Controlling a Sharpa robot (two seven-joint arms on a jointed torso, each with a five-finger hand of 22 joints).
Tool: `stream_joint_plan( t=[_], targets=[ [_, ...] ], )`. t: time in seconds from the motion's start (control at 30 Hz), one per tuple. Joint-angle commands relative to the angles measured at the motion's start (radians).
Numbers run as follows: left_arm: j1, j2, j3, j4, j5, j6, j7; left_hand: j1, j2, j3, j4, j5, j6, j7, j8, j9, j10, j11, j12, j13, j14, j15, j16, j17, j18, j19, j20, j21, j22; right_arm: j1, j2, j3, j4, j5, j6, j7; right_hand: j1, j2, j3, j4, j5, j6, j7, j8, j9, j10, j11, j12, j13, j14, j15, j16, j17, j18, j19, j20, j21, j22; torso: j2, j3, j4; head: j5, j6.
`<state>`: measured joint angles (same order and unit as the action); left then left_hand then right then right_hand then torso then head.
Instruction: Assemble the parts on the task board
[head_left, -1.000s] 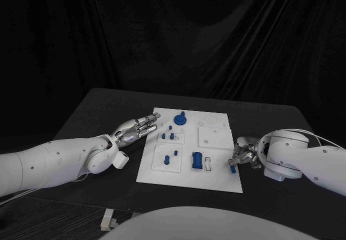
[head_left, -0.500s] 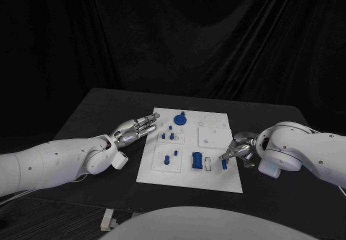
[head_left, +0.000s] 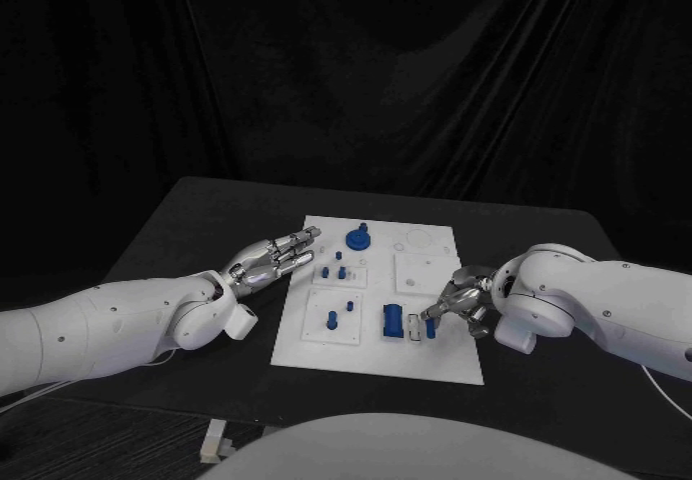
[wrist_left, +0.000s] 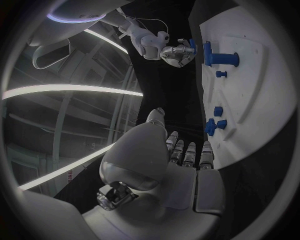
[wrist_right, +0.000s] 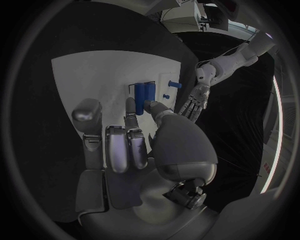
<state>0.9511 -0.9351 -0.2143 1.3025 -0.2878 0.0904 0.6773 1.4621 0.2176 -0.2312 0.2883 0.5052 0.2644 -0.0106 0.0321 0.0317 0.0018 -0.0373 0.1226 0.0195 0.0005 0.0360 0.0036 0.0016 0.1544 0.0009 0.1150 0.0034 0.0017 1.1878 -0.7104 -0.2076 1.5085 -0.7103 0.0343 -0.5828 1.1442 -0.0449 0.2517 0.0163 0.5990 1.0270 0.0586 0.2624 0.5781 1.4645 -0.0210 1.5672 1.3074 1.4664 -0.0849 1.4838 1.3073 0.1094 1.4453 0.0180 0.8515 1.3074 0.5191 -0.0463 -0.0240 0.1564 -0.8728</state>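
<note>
Hand (head_left: 464, 300) on my right grips a blue part (head_left: 430, 326) over the board (head_left: 440, 362), just beside the blue block (head_left: 392, 320) standing in it. Left hand (head_left: 274, 258) hovers over the counter (head_left: 202, 215) beside the board, fingers spread, holding nothing. Small pegs (head_left: 338, 271) stand on the board near it.

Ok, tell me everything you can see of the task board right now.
The task board is a flat white rectangular plate lying in the middle of the black table, long side running away from the robot. Raised square white panels sit on it; small blue pegs stand in them, a round blue knob is near its far edge, and a larger blue block near the front. The right hand hovers over its right side holding a blue part; the left hand hovers beside its left edge.
</note>
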Motion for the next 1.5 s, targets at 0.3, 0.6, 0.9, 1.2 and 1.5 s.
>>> stream_joint_plan(
  t=[0.3, 0.6, 0.9, 1.2, 1.5],
  targets=[
    [-0.001, 0.003, 0.001, 0.001, 0.001, 0.016, 0.168, 0.005, 0.004, 0.006, -0.002, 0.004, -0.014, -0.002, -0.003, -0.002, -0.001, 0.008, -0.006, -0.001, 0.0, 0.007, -0.004, -0.002, -0.006, -0.001, 0.006, -0.003, -0.002, -0.024, 0.038, 0.0, -0.041, 0.019, -0.009, 0.017, -0.013, 0.018, 0.147, -0.133, -0.028, -0.023, 0.001, 0.012, 0.006, 0.106, 0.004, 0.004, 0.263, 0.065, 0.001, 0.003, 0.038, 0.013, -0.007, 0.005, -0.011, 0.099, 0.0, -0.0001, -0.0004, 0.003, 0.0],
    [-0.001, 0.006, 0.001, -0.003, 0.001, 0.033, 0.158, 0.009, 0.007, 0.01, -0.004, 0.005, -0.017, 0.0, -0.003, -0.002, -0.001, 0.012, -0.008, -0.002, 0.0, 0.02, -0.004, -0.002, -0.008, -0.001, 0.016, -0.003, -0.002, -0.029, 0.062, 0.0, -0.061, 0.019, -0.02, 0.017, -0.023, 0.025, 0.137, -0.124, -0.112, -0.045, 0.001, 0.025, 0.011, 0.106, 0.004, 0.004, 0.263, 0.064, 0.002, 0.002, 0.035, 0.015, -0.011, 0.006, -0.022, 0.096, 0.0, -0.0003, -0.0004, 0.006, 0.0],
    [-0.001, 0.011, 0.001, -0.008, 0.001, 0.036, 0.152, 0.012, 0.009, 0.013, -0.006, 0.006, -0.011, 0.006, -0.001, -0.001, -0.002, 0.01, -0.011, -0.002, 0.0, 0.029, -0.004, -0.002, -0.011, -0.001, 0.022, -0.003, -0.002, -0.031, 0.073, 0.0, -0.071, 0.019, -0.026, 0.015, -0.033, 0.027, 0.125, -0.112, -0.165, -0.054, 0.0, 0.033, 0.01, 0.106, 0.004, 0.004, 0.263, 0.064, 0.001, 0.001, 0.032, 0.017, -0.014, 0.006, -0.036, 0.093, 0.0, -0.0003, -0.0007, 0.007, 0.0],
    [-0.001, 0.013, 0.001, -0.01, 0.001, 0.037, 0.149, 0.013, 0.008, 0.013, -0.007, 0.007, -0.01, 0.008, -0.001, 0.0, -0.002, 0.01, -0.012, -0.002, 0.0, 0.027, -0.004, -0.002, -0.011, -0.001, 0.021, -0.003, -0.002, -0.033, 0.082, 0.0, -0.086, 0.019, -0.004, 0.007, -0.047, 0.025, 0.106, -0.098, -0.171, -0.061, 0.001, 0.036, 0.008, 0.106, 0.005, 0.004, 0.263, 0.063, 0.002, 0.0, 0.03, 0.018, -0.017, 0.007, -0.045, 0.091, 0.0, -0.0002, -0.0006, 0.006, 0.0],
    [-0.001, 0.014, 0.001, -0.01, 0.001, 0.041, 0.147, 0.013, 0.009, 0.013, -0.007, 0.008, -0.009, 0.009, -0.001, 0.0, -0.002, 0.01, -0.012, -0.002, 0.0, 0.029, -0.004, -0.002, -0.011, -0.001, 0.022, -0.003, -0.002, -0.037, 0.086, 0.0, -0.095, -0.011, 0.013, 0.001, -0.049, 0.028, 0.097, -0.092, -0.186, -0.063, 0.001, 0.037, 0.006, 0.106, 0.005, 0.004, 0.263, 0.064, 0.003, 0.002, 0.033, 0.017, -0.014, 0.007, -0.037, 0.092, 0.0, -0.0002, -0.0009, 0.007, 0.0]
  ],
)
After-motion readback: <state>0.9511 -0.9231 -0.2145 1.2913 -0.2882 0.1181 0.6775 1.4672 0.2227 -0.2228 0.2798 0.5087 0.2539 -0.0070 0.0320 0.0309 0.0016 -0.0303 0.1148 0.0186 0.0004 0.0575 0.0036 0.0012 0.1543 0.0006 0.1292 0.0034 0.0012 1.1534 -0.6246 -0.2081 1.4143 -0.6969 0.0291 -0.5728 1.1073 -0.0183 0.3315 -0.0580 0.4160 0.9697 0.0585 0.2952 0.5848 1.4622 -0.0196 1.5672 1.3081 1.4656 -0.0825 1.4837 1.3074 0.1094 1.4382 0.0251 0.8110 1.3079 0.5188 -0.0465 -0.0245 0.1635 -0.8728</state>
